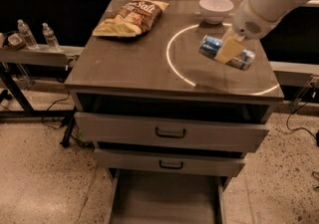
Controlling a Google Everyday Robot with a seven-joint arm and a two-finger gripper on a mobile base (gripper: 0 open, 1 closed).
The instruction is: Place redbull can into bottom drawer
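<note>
The redbull can [213, 47], blue and silver, lies sideways in my gripper [229, 50], held in the air above the right part of the cabinet top. My gripper is shut on the can; one tan finger [227, 51] crosses its middle. The white arm comes in from the upper right. The bottom drawer [164, 198] stands pulled out at the foot of the cabinet, with a bare grey floor.
A chip bag [130, 17] lies at the back left of the cabinet top [124, 63]. A white bowl [215, 9] stands at the back right. Two upper drawers with dark handles [170, 132] are slightly open. Water bottles [37, 35] stand on a shelf at left.
</note>
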